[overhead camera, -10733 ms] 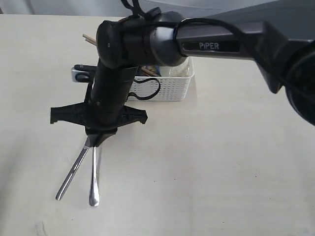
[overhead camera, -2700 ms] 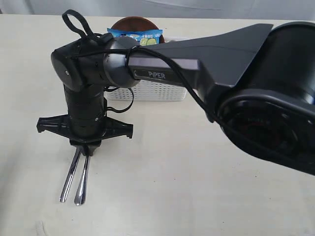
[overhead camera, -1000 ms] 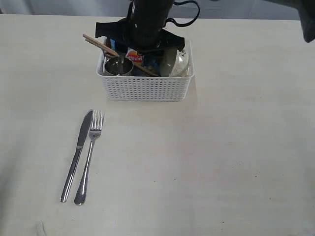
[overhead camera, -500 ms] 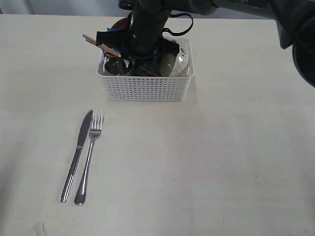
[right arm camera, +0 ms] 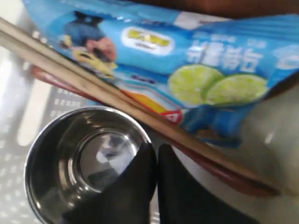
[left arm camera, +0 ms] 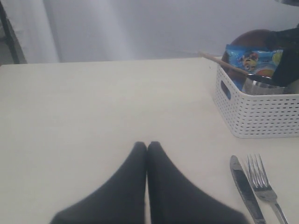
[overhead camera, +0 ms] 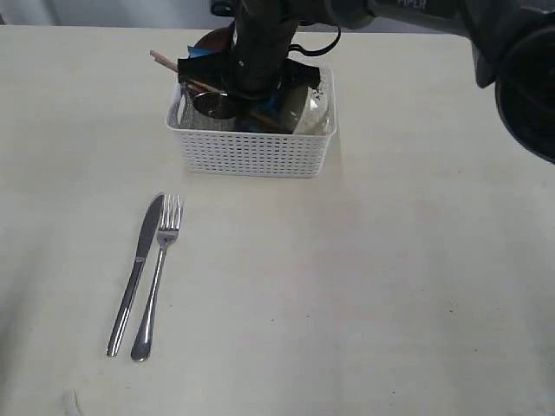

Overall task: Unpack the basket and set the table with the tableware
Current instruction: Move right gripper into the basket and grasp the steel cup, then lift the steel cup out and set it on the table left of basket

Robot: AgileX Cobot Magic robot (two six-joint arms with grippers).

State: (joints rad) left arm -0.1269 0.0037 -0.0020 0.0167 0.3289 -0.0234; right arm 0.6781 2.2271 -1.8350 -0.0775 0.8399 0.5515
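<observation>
Two claws show in these pictures. The right claw (right arm camera: 153,148) is down inside the white basket (overhead camera: 251,156). Its two fingers pinch the rim of the small steel cup (right arm camera: 79,163), with one finger inside the cup and one outside. The cup is at the left end of the basket, seen from outside. It is just beside the brown chopsticks (right arm camera: 93,88), which lie slanted and stick out over the basket's edge. The blue chip bag (right arm camera: 210,60) lies right by the chopsticks. The left claw (left arm camera: 147,148) is pressed together with nothing in it. It is over the table (overhead camera: 390,286), well apart from the basket. The knife (overhead camera: 137,260) and fork (overhead camera: 156,269) lie side by side on the table, away from both claws.
</observation>
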